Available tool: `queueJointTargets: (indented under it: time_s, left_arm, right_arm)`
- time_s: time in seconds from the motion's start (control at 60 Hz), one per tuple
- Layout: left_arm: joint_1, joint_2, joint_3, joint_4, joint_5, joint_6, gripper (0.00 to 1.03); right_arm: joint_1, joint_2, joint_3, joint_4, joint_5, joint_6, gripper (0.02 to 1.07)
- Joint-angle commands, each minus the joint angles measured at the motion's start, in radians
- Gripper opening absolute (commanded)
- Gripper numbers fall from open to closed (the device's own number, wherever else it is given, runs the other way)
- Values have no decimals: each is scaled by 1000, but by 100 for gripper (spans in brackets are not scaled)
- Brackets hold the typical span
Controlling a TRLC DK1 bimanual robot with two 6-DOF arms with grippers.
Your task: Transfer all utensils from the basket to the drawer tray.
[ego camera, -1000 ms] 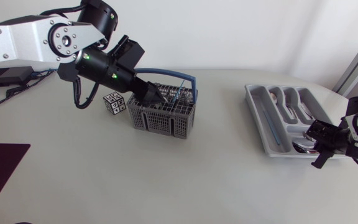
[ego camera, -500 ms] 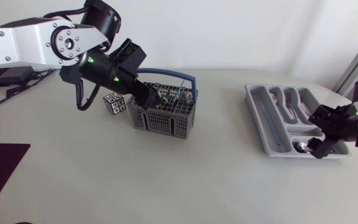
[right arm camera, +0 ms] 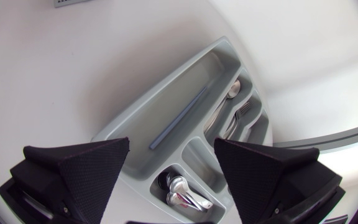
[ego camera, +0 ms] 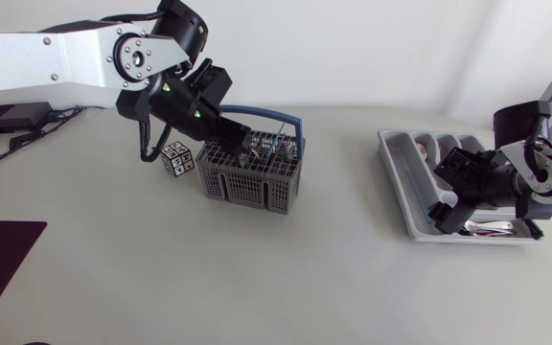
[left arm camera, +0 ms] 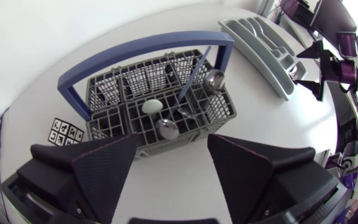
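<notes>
Utensils (left arm camera: 166, 129) divided between a grey mesh basket (ego camera: 250, 178) and a drawer tray (ego camera: 405, 196) on a pale table (ego camera: 286, 278).

Left arm (ego camera: 46, 62), silver-grey with black joints, in from the basket's left and slanting down toward it. Left gripper (left arm camera: 172, 138) just over the basket's left end, fingers spread wide, nothing held.

Right arm (ego camera: 535, 172) well apart from the basket, off to its right. Right gripper (right arm camera: 171, 144) above the tray's end compartment, jaws likewise wide apart and empty.

Tray well to the basket's right, with several compartments already filled:
- a thin blue stick (right arm camera: 179, 118) flat in the long compartment on the side nearest the basket
- a tray spoon (right arm camera: 231, 92) and a fork (right arm camera: 241, 111) in the slots farther from the basket
- a shiny spoon cluster (right arm camera: 185, 190) in the small end compartment under the right gripper

Basket upright near mid-table, blue hoop handle (left arm camera: 135, 50) arched over it. Inside:
- two steel spoons standing bowl-up, one shown at (left arm camera: 214, 79)
- a pale oval head (left arm camera: 152, 107)
- a blue-handled utensil (left arm camera: 194, 78) leaning across

Black-and-white marker cube (ego camera: 177, 158) just beside the basket, on its left.
</notes>
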Motion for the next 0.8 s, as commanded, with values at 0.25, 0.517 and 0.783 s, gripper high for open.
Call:
queueJointTargets:
  time_s: [0.25,0.517,0.783]
  left_arm:
    - [-24,69,131,-102,85,-138,58]
    - [-26,141,165,-103,130,-219,40]
    - [-18,186,206,-111,151,-283,24]
  right_arm:
    - [22,44,3,12,13,48,101]
    - [19,50,3,13,11,50,101]
    - [19,74,11,18,11,61,101]
